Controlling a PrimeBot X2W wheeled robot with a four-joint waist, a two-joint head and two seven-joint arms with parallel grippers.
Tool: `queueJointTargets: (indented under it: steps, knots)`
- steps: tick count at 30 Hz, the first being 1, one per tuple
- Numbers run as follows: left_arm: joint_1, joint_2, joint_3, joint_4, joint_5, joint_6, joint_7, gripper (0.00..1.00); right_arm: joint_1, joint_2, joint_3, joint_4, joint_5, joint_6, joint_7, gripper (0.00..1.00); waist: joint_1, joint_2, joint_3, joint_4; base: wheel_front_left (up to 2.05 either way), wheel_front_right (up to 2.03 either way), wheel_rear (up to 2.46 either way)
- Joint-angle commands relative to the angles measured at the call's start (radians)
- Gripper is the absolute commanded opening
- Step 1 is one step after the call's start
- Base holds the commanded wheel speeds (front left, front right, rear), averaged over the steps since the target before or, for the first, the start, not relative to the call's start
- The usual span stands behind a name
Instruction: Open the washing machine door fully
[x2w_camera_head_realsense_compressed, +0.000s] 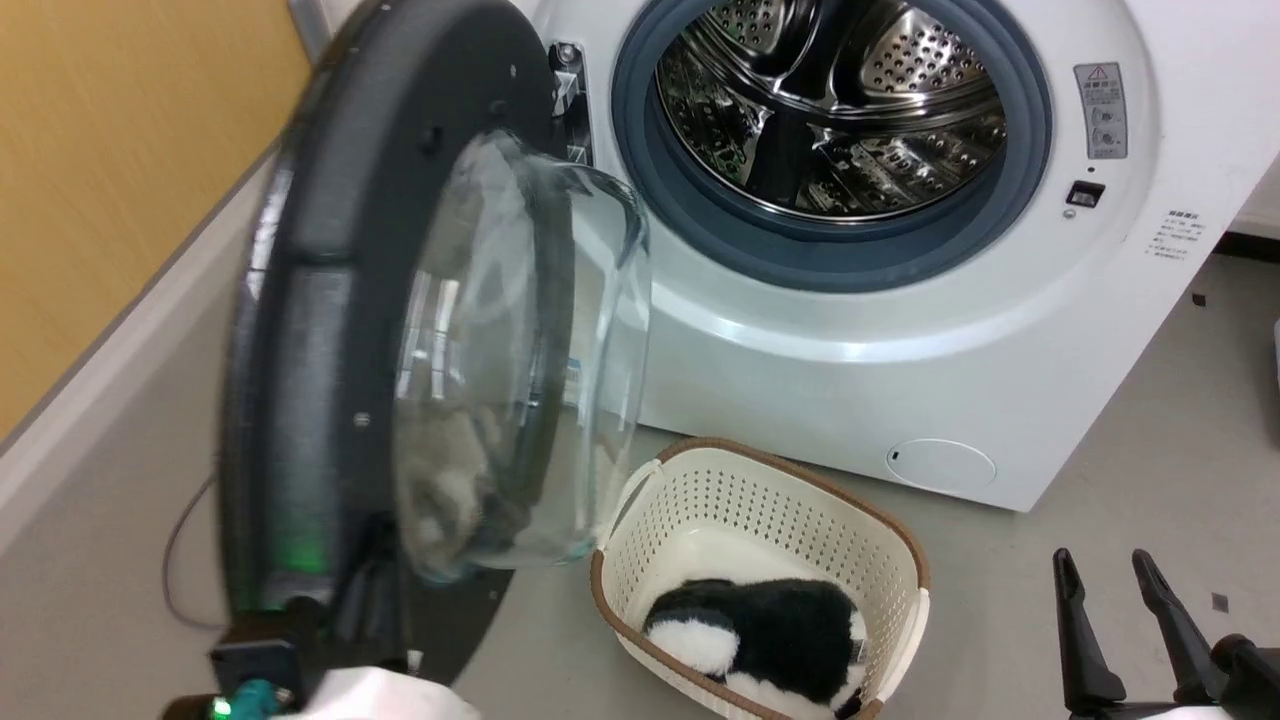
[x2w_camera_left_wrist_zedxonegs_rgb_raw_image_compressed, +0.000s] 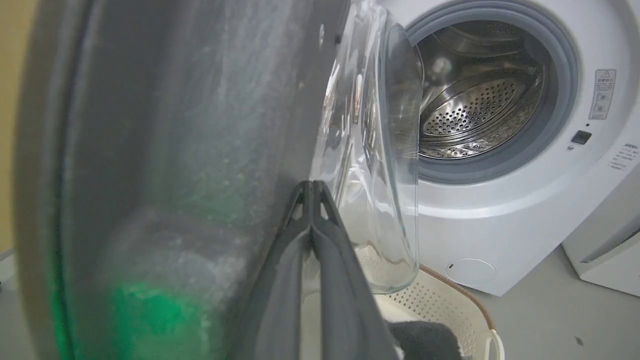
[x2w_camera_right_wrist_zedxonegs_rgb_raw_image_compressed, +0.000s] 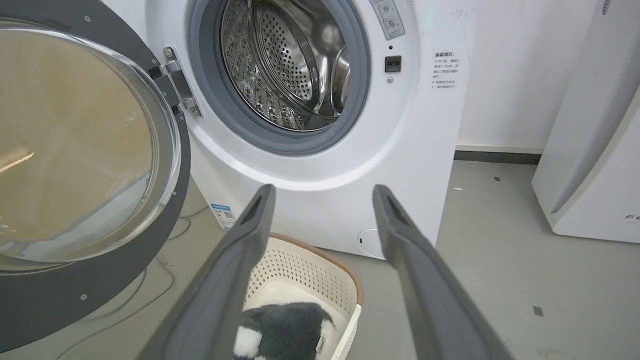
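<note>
One washing machine (x2w_camera_head_realsense_compressed: 850, 380) is seen, with one round door (x2w_camera_head_realsense_compressed: 330, 330) and one shiny drum (x2w_camera_head_realsense_compressed: 830, 110). One basket (x2w_camera_head_realsense_compressed: 780, 510) is counted, and one black and white fluffy toy (x2w_camera_head_realsense_compressed: 770, 630) is found in it. Two grippers are counted, the left gripper (x2w_camera_left_wrist_zedxonegs_rgb_raw_image_compressed: 310, 186) and the right gripper (x2w_camera_head_realsense_compressed: 1102, 558). One other white machine (x2w_camera_right_wrist_zedxonegs_rgb_raw_image_compressed: 590, 150) is seen.

Left gripper (x2w_camera_left_wrist_zedxonegs_rgb_raw_image_compressed: 311, 187): both fingers pressed flat together, tip to tip. Right gripper (x2w_camera_head_realsense_compressed: 1105, 570): fingers spread wide apart, empty, low at the head view's right.

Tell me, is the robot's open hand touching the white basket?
Apart. The head view shows bare grey floor between the right gripper and the basket.
</note>
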Motion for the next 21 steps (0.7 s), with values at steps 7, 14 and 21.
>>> queueJointTargets:
  steps: [7,14,21]
  knots:
    - [0.003,0.055,0.155,0.102,-0.098,-0.052,-0.070,0.00,-0.008,0.003,-0.002,-0.010,-0.002,0.001,0.004,1.00,0.0000,0.0000,0.015,-0.015,0.00,0.00,0.00]
    - [-0.014,0.086,0.292,0.229,-0.196,-0.143,-0.143,0.00,-0.014,0.003,-0.006,-0.013,0.000,0.001,0.005,1.00,0.0000,0.0000,0.038,-0.029,0.00,0.00,0.00]
    - [-0.095,0.110,0.388,0.393,-0.246,-0.241,-0.180,0.00,-0.035,0.003,-0.006,-0.025,-0.010,0.001,0.014,1.00,0.0000,0.0000,0.071,-0.038,0.00,0.00,0.00]
